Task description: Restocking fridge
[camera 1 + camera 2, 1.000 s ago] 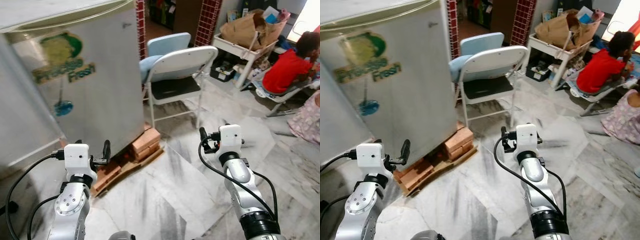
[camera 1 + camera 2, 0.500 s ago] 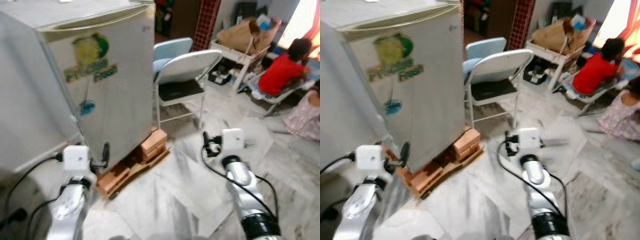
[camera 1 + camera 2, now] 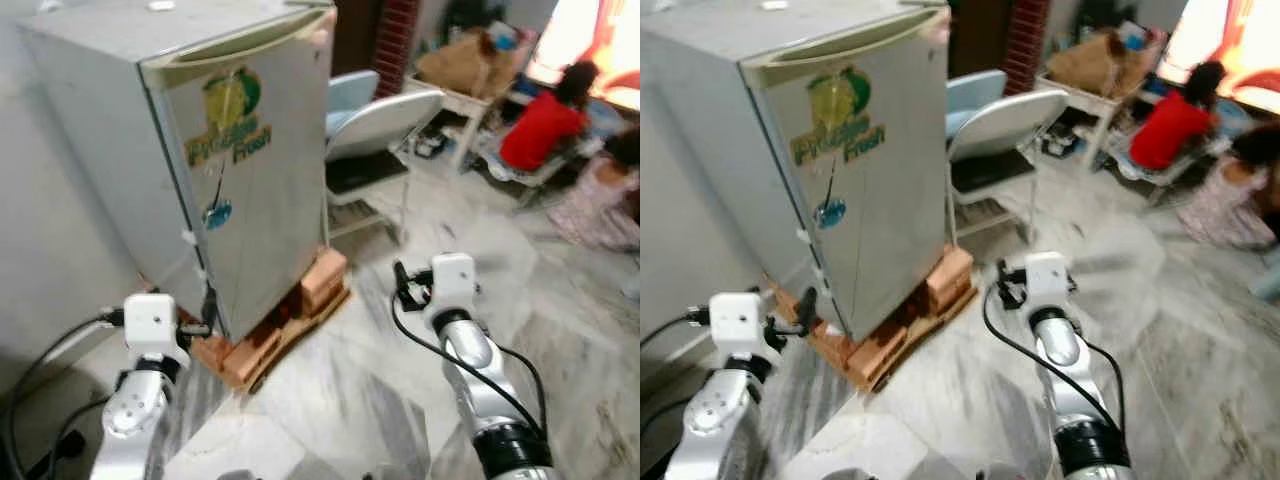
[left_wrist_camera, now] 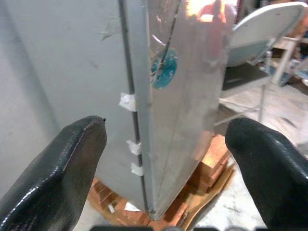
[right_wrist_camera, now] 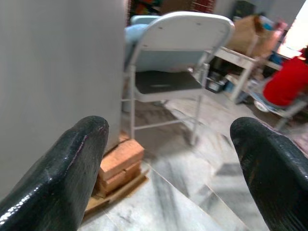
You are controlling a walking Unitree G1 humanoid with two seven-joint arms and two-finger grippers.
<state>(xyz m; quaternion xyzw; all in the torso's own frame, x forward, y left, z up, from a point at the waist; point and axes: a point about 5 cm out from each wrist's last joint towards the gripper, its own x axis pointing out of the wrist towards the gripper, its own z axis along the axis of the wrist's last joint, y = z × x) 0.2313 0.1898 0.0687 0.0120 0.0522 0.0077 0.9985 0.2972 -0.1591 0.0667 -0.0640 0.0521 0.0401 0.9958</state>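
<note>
A small grey fridge [image 3: 250, 170] with a green and yellow sticker stands with its door shut on a base of bricks [image 3: 300, 305]. My left gripper [image 3: 207, 308] is low by the fridge's front corner, open and holding nothing. In the left wrist view the left gripper [image 4: 166, 130] faces the door's edge [image 4: 137, 115], which carries bits of white tape. My right gripper [image 3: 402, 283] hangs over the marble floor to the right of the bricks, also open and holding nothing. The right wrist view has the right gripper [image 5: 168, 127] pointing past the fridge's side [image 5: 53, 57] at a folding chair [image 5: 173, 53].
A white folding chair and a pale blue one stand just right of the fridge. Behind them is a white table [image 3: 470, 95] bearing a brown paper bag. A person in red [image 3: 535, 125] sits on a low seat at the far right, with another person [image 3: 600, 195] beside them. Marble floor [image 3: 340, 400] lies between my arms.
The camera has swung so that the fridge sits nearer the middle and the chairs lie further right and the people further left. Both grippers keep the same open pose.
</note>
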